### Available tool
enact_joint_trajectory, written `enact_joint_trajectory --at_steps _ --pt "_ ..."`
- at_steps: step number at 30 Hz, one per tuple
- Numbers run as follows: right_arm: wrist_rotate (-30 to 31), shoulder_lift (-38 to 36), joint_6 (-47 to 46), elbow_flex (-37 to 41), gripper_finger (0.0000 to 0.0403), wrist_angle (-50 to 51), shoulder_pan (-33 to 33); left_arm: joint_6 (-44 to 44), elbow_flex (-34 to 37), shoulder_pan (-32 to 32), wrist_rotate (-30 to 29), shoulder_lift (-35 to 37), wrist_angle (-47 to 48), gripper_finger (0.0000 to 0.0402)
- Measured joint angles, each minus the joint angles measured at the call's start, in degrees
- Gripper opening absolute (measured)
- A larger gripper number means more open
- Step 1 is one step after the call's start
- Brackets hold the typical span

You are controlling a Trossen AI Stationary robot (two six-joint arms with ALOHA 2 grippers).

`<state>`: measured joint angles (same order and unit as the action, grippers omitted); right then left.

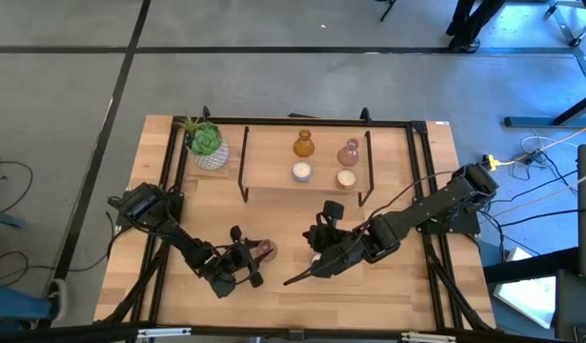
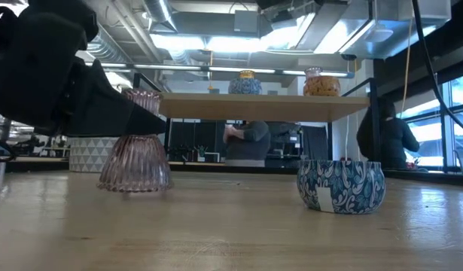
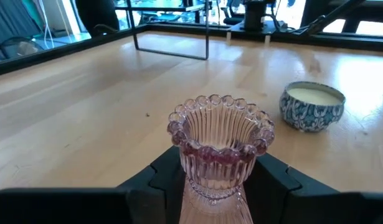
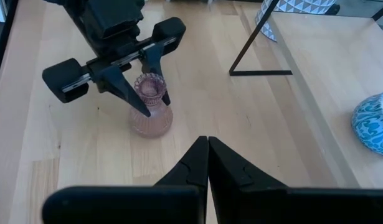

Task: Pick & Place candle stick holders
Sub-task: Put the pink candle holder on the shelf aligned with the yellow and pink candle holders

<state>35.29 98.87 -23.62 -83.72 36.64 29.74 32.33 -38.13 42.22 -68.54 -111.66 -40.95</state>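
- The left gripper [image 1: 252, 255] is sitting low at the front of the wooden table [image 1: 273, 295], with its two dark fingers [image 4: 126, 93] squeezing the thin neck of a pink glass candle holder [image 4: 151, 112].
- The pink holder is standing upright on the table, with its wide ribbed base down and its bumpy rim up.
- The right gripper [image 4: 208, 163] is waiting just beside it, near the middle front of the table, with its fingers pressed together and holding nothing.
- A blue and white patterned candle tin [image 2: 340, 185] is sitting on the table close to the right gripper.
- Farther back, on a raised wooden shelf [image 1: 273, 157], an amber holder [image 1: 304, 145], another pink holder [image 1: 349, 152] and two patterned candle tins are standing.
- A green plant in a white pot [image 1: 207, 145] is standing at the back left corner.
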Motion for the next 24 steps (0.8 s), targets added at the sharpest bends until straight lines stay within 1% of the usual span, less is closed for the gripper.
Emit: enact_joint_trajectory --at_steps 5,12,24 --pt "-0.04 0.00 -1.25 0.00 0.0010 1.01 0.00 -0.49 0.00 0.04 -0.31 0.00 -0.39 0.0127" --pt "-0.16 0.02 -2.42 0.00 0.0010 2.38 0.00 -6.43 0.00 0.02 -0.47 0.26 -5.26 0.0128" --pt "-0.15 0.00 -2.56 0.00 0.0010 2.67 -0.01 -6.73 -0.02 0.04 -0.43 0.28 -5.59 0.0129"
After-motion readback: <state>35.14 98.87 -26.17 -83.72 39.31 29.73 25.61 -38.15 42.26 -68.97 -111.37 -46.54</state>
